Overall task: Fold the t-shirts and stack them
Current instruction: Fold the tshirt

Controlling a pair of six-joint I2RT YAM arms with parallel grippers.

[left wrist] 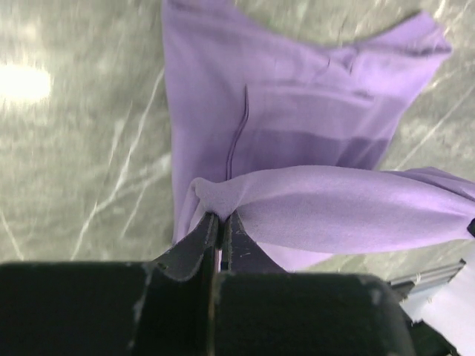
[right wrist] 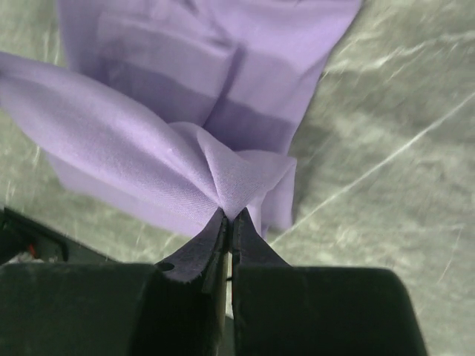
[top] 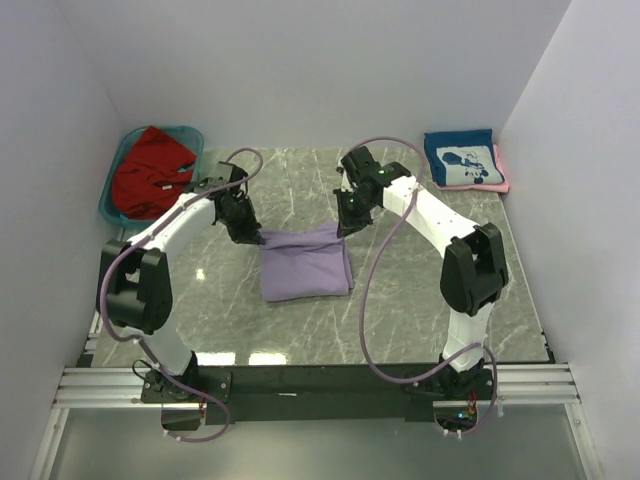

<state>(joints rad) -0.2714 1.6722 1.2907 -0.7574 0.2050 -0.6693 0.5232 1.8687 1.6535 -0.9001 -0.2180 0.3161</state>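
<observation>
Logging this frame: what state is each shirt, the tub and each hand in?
lavender t-shirt: partly folded, far edge pinched up at both corners.
left hand: shut on the lavender t-shirt.
right hand: shut on the lavender t-shirt.
red t-shirt: crumpled, unfolded.
teal tub: holds the red t-shirt.
navy t-shirt: folded, lying on the pink t-shirt.
pink t-shirt: under the navy t-shirt, only its edge showing.

- Showing soft, matt, finely knit cloth in the lavender t-shirt (right wrist: 148,148).
- Gleaming smooth and glossy across the grey marble-look table (top: 420,300).
- Looking matt black and scuffed on the left gripper (left wrist: 220,219) and right gripper (right wrist: 230,215).
- Shining as translucent teal plastic at the tub (top: 196,133).
</observation>
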